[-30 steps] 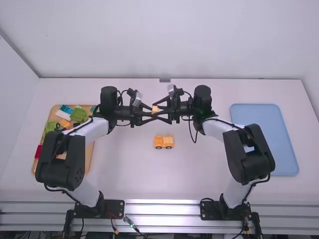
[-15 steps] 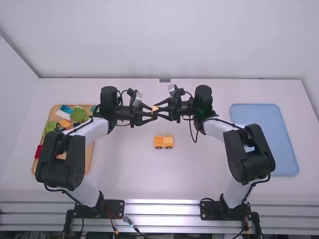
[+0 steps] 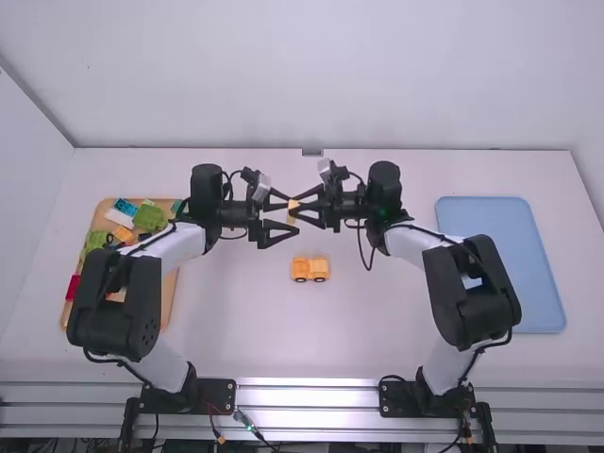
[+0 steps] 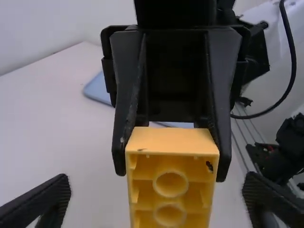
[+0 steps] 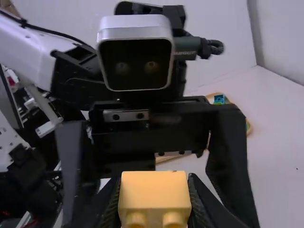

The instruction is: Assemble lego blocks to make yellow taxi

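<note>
The right tool (image 5: pixel 154 202) pinches a yellow block (image 4: pixel 173 142) between the spread fingers of the left tool (image 4: pixel 156 202) — probably a regrip (or handover) before stacking, with the left opening to let go — while a wheeled yellow taxi base (image 3: pixel 310 269) stands on the counter (image 3: pixel 236 330).

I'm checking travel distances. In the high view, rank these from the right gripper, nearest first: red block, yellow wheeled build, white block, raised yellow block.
1. Raised yellow block: in the right gripper.
2. Yellow wheeled build: on the table, toward the bases.
3. White block: left, on the brown tray.
4. Red block: the tray's far-left edge.
</note>
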Motion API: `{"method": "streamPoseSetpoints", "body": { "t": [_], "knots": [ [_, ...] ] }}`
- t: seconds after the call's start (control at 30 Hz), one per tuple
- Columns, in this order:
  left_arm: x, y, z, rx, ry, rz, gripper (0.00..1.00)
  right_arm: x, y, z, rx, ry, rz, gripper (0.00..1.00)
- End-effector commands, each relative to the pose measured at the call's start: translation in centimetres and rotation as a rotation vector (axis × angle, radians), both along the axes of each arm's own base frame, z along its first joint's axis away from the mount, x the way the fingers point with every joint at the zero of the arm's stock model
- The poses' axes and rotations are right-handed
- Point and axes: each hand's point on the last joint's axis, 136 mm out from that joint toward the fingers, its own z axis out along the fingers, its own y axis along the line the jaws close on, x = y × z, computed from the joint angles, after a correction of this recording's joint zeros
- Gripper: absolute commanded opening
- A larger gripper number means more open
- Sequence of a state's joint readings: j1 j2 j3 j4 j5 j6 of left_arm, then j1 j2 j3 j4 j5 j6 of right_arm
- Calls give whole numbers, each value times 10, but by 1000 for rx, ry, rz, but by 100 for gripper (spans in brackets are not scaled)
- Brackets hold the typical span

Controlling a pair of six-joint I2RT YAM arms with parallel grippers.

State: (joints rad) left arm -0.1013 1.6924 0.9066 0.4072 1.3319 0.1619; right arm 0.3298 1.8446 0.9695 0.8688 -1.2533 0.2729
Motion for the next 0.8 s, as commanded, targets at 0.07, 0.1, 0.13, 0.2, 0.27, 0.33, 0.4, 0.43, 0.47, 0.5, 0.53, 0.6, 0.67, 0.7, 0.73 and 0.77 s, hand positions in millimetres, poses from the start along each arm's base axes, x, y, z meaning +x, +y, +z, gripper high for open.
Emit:
{"method": "streamPoseSetpoints", "body": {
  "t": [0.07, 0.1, 0.13, 0.2, 0.27, 0.33, 0.4, 0.43, 0.47, 0.5, 0.53, 0.6, 0.67, 0.7, 0.73, 0.77],
  "knots": [
    [15, 2, -10, 48, 20, 79, 99, 23, 0, 9, -16, -61, -117, 17],
    [20, 3, -13, 63, 35, 110, 99, 27, -1, 6, -26, -53, -140, 17],
    [28, 7, -16, 82, 50, 160, 99, 33, -2, 2, -43, -43, -180, 17],
    [43, 16, -26, 126, 96, 269, 99, 47, -6, -9, -85, -26, -263, 18],
    [55, 25, -39, 173, 153, 371, 99, 61, -13, -20, -141, -9, -342, 17],
    [65, 38, -51, 219, 210, 472, 99, 69, -17, -28, -188, 6, -385, 18],
    [78, 65, -70, 282, 304, 638, 99, 79, -23, -40, -285, 33, -438, 17],
    [81, 72, -74, 296, 325, 681, 99, 81, -25, -43, -319, 41, -450, 17],
    [85, 86, -82, 322, 358, 756, 97, 83, -27, -49, -381, 51, -464, 18],
    [87, 94, -85, 336, 374, 789, 99, 84, -29, -52, -431, 55, -471, 17],
    [88, 101, -88, 353, 377, 818, 99, 84, -31, -55, -489, 56, -479, 18],
    [91, 113, -92, 378, 376, 865, 99, 81, -32, -59, -579, 51, -480, 18],
    [96, 133, -95, 435, 358, 958, 99, 73, -30, -63, -680, 32, -465, 18],
    [96, 143, -95, 468, 355, 1015, 99, 70, -29, -64, -711, 16, -458, 17],
    [96, 147, -95, 479, 355, 1035, 99, 70, -29, -64, -715, 13, -457, 17],
    [95, 157, -94, 520, 356, 1106, 99, 68, -27, -66, -747, -8, -454, 18]
  ]
}}
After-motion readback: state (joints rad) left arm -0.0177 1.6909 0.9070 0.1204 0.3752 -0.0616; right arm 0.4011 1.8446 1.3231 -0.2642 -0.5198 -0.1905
